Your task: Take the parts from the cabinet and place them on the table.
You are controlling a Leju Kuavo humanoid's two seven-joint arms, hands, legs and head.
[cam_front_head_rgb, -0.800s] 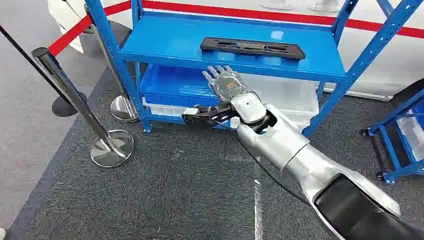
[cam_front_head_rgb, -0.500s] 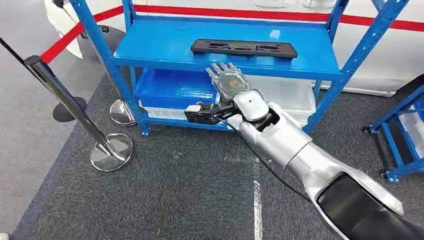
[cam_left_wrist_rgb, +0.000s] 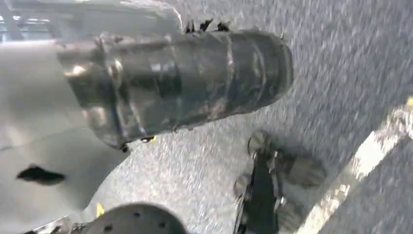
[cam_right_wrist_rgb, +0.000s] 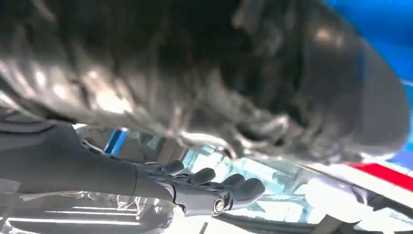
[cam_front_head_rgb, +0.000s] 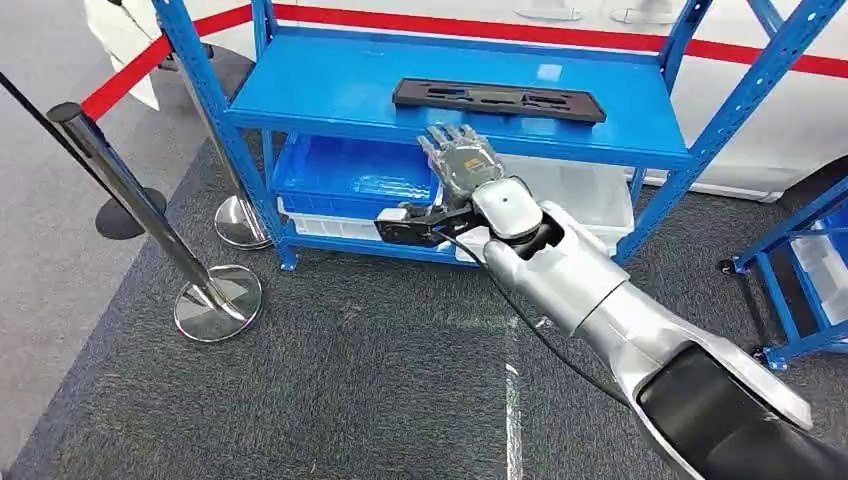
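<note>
**Right hand below the shelf's front edge**

On the blue rack's top shelf (cam_front_head_rgb: 330,90) lies the long black part (cam_front_head_rgb: 498,99), untouched. The right hand (cam_front_head_rgb: 460,163) hangs in front of the shelf edge, the part at its one o'clock and apart from it; its fingers are spread and hold nothing. The left hand holds nothing.

One black part (cam_front_head_rgb: 498,99), two stanchions (cam_front_head_rgb: 140,200), two racks (cam_front_head_rgb: 330,85)

Flat black part (cam_front_head_rgb: 498,99) on cabinet shelf (cam_front_head_rgb: 330,85)
</note>
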